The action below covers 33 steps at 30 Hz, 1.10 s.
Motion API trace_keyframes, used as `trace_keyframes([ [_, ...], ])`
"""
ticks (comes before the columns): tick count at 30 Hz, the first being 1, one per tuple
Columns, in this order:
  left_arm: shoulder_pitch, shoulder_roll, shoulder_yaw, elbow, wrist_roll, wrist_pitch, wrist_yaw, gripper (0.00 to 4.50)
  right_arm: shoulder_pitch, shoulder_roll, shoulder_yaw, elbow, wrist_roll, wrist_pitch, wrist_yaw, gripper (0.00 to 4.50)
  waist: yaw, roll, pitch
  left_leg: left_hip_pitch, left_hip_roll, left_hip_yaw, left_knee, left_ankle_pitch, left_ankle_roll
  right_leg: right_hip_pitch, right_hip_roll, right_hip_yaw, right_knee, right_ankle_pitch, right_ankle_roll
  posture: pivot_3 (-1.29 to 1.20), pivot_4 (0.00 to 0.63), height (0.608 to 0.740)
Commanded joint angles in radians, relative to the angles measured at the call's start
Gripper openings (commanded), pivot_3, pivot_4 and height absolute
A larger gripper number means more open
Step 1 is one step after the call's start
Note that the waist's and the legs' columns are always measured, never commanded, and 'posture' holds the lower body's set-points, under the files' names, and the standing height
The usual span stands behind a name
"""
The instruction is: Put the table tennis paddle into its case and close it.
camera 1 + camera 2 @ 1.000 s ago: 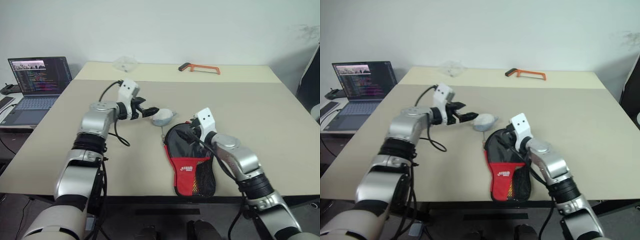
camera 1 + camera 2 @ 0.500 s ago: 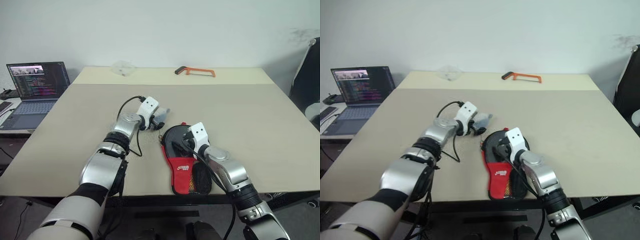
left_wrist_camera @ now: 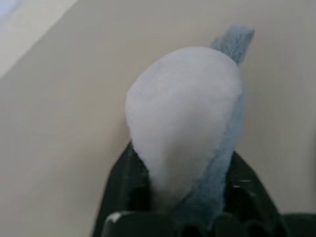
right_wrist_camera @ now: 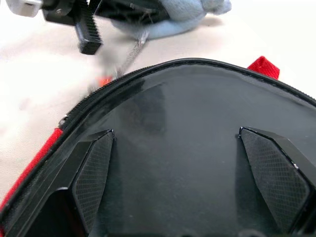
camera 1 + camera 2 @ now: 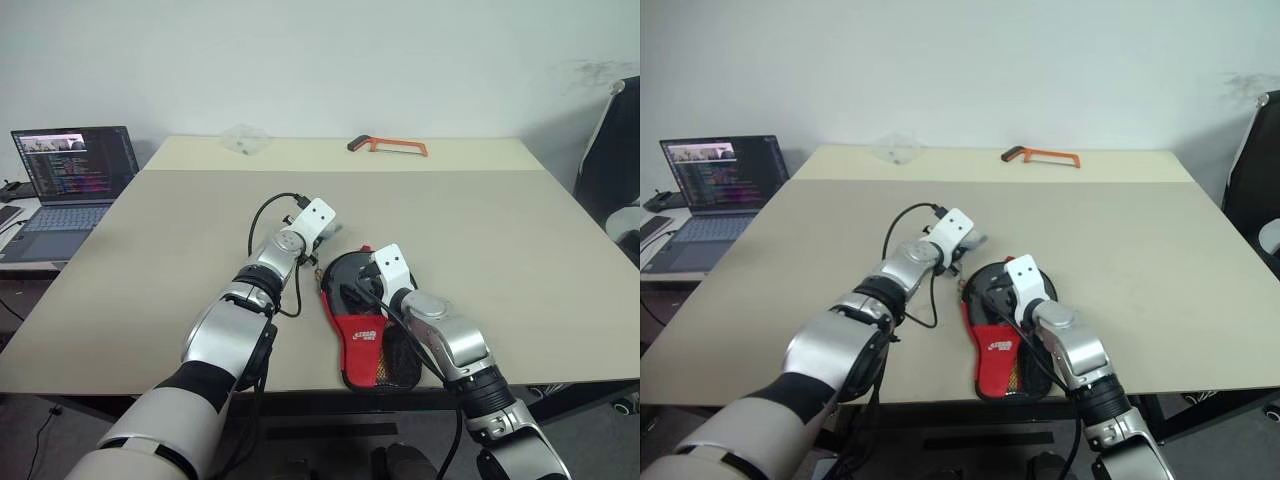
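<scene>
The case (image 5: 365, 335) lies near the table's front edge, with its black round head (image 4: 197, 128) away from me and its red panel and mesh pocket toward me. Its blue-and-white plush charm (image 3: 182, 118) lies just beyond the head on the left. My left gripper (image 5: 316, 250) is shut on the charm, one black finger (image 3: 123, 182) on each side of it. My right gripper (image 5: 352, 290) hangs open just over the black head, and both of its pads (image 4: 91, 173) are spread wide apart. The table tennis paddle is hidden.
An orange hacksaw (image 5: 387, 145) and a clear plastic piece (image 5: 244, 138) lie at the table's far edge. An open laptop (image 5: 72, 175) stands on a side desk to the left. A dark chair (image 5: 610, 170) is at the right.
My left gripper came down and to the right onto the plush charm and closed on it. My right gripper sank slightly over the case and stayed open.
</scene>
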Motion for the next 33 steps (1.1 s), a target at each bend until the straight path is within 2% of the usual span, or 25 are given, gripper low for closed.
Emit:
trace_keyframes([
  [1, -0.053, -0.006, -0.018, 0.003, 0.056, -0.061, 0.113, 0.57, 0.004, 0.018, 0.045, 0.050, -0.016, 0.083, 0.011, 4.50, 0.000, 0.000, 0.000, 0.000, 0.000, 0.000, 0.000, 0.000, 0.000, 0.000, 0.000, 0.000, 0.000, 0.000, 0.000, 0.00, 0.150, 0.740],
  [6, -0.082, -0.051, -0.059, 0.011, 0.133, -0.178, 0.237, 0.43, -0.022, 0.034, 0.062, 0.086, -0.052, 0.128, -0.003, 4.50, 0.001, 0.000, 0.000, 0.000, 0.000, 0.000, 0.000, 0.000, -0.001, 0.000, 0.000, 0.000, 0.000, 0.000, 0.000, 0.00, 0.150, 0.740],
  [17, -0.058, -0.130, -0.171, 0.028, 0.281, -0.300, 0.296, 0.43, 0.043, 0.022, 0.093, -0.040, -0.058, 0.216, 0.023, 4.50, 0.001, 0.000, -0.001, 0.000, 0.000, 0.000, -0.001, 0.000, -0.001, 0.000, 0.000, -0.001, 0.000, 0.000, 0.000, 0.00, 0.150, 0.740],
  [33, -0.071, -0.148, -0.297, 0.032, 0.433, -0.414, 0.451, 0.43, 0.074, 0.014, 0.085, -0.094, -0.051, 0.266, 0.020, 4.50, 0.003, -0.001, -0.001, 0.000, 0.000, 0.000, -0.001, 0.000, -0.001, 0.000, 0.000, -0.001, -0.001, -0.001, 0.002, 0.00, 0.150, 0.740],
])
